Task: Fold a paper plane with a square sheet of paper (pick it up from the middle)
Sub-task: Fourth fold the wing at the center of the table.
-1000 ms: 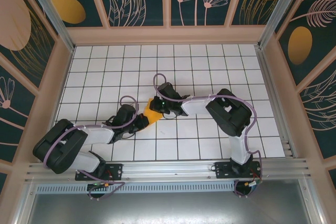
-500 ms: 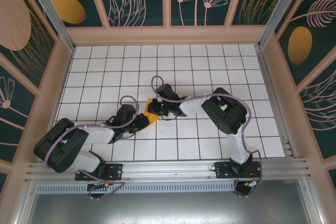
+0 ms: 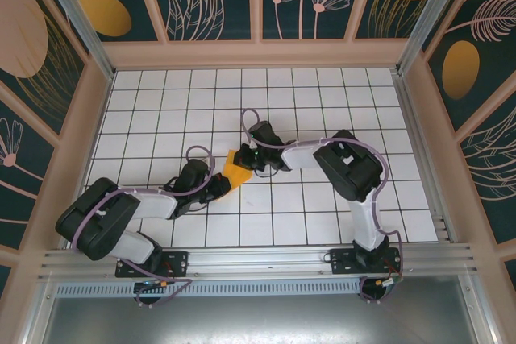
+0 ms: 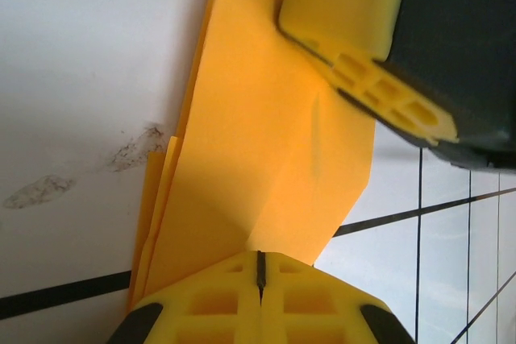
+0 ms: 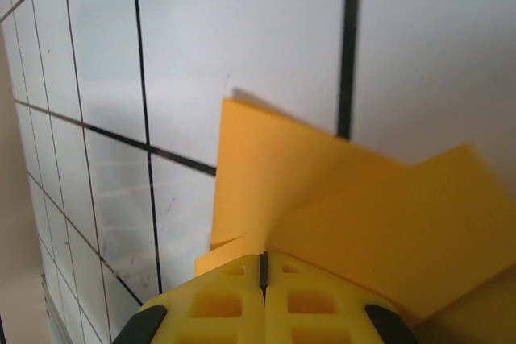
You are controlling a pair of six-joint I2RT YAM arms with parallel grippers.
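- Right arm has swung its forearm toward 12 o'clock since a second ago, and the paper [image 3: 235, 170] has slid a touch the same way and looks more tucked up.
- That paper lies flat on the table [image 3: 322, 102], just off centre toward 8 o'clock, already a small angular shape rather than an open square.
- Progress call: the early folds are in, but there's no slim pointed dart yet. I'd say the long wing folds and the centre crease are still to come.
- Left gripper [image 3: 220, 185] sits at the paper's 7 o'clock, fingers pressed together, their tips on the paper's edge. Whether a layer is nipped between them, I cannot tell.
- Right gripper [image 3: 251, 160] comes in from 2 o'clock, fingers also pressed together, bearing down on the sheet.
- From the top camera you get the layout: two arms meeting over one orange patch, but no fold detail.
- Left wrist camera gives what that misses: stacked layers fanned along the 9 o'clock edge, a faint crease up the middle, and one of the right arm's yellow fingers [image 4: 355, 62] planted on the far end.
- Right wrist camera adds two overlapping flaps with a stepped corner toward 12 o'clock.
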